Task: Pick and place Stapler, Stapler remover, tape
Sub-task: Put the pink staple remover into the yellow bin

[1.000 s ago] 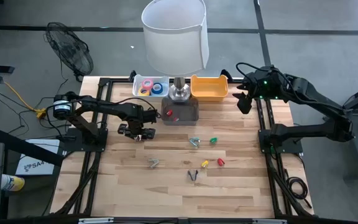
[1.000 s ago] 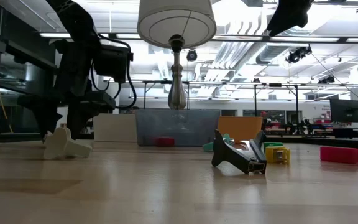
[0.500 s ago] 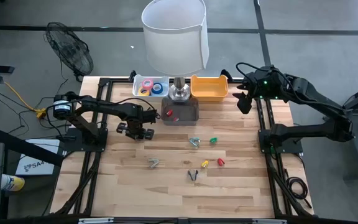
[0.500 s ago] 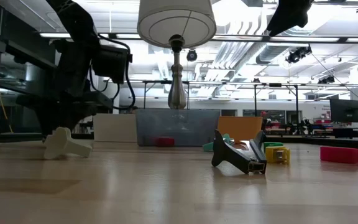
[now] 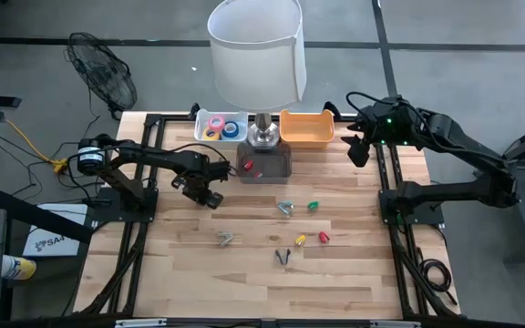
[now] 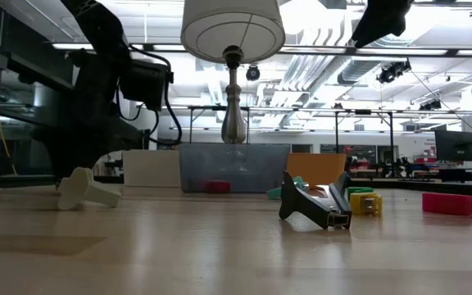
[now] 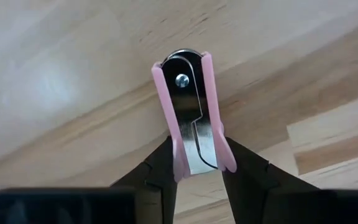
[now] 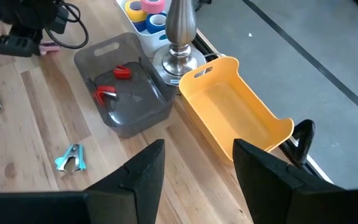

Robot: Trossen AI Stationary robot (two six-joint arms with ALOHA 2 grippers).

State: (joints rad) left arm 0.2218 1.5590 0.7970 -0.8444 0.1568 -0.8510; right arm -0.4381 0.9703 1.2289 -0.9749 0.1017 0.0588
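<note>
My left gripper (image 5: 205, 192) hangs over the table's left half, near the grey tray (image 5: 276, 169), shut on a pink staple remover (image 7: 188, 112). Other staple removers lie on the table: a teal one (image 5: 285, 209), a pale one (image 5: 225, 240) and a black one (image 5: 283, 257). The tape rolls (image 5: 219, 127), yellow, pink and blue, sit in a white tray at the far edge. Two small red pieces (image 8: 112, 84) lie in the grey tray. My right gripper (image 8: 194, 180) is open, held high over the far right corner (image 5: 357, 150). My left gripper pinches the pink staple remover between its two fingers (image 7: 164, 163), on the pink side grips near the claw end (image 7: 178, 158). The riveted hinge end (image 7: 180, 79) points away from the fingers. They come from above, pointing down, and the remover is still on the wood.
A lamp (image 5: 256, 55) stands at the far middle, its base between the white tray and an orange bin (image 5: 306, 128). Small green (image 5: 313, 206), yellow (image 5: 301, 240) and red (image 5: 323, 237) blocks lie near the middle. The nearest strip of the table is bare wood.
My left gripper has turned at the wrist and shifted slightly toward the grey tray, now shut on the pink staple remover. The right arm and the things on the table have kept still.
</note>
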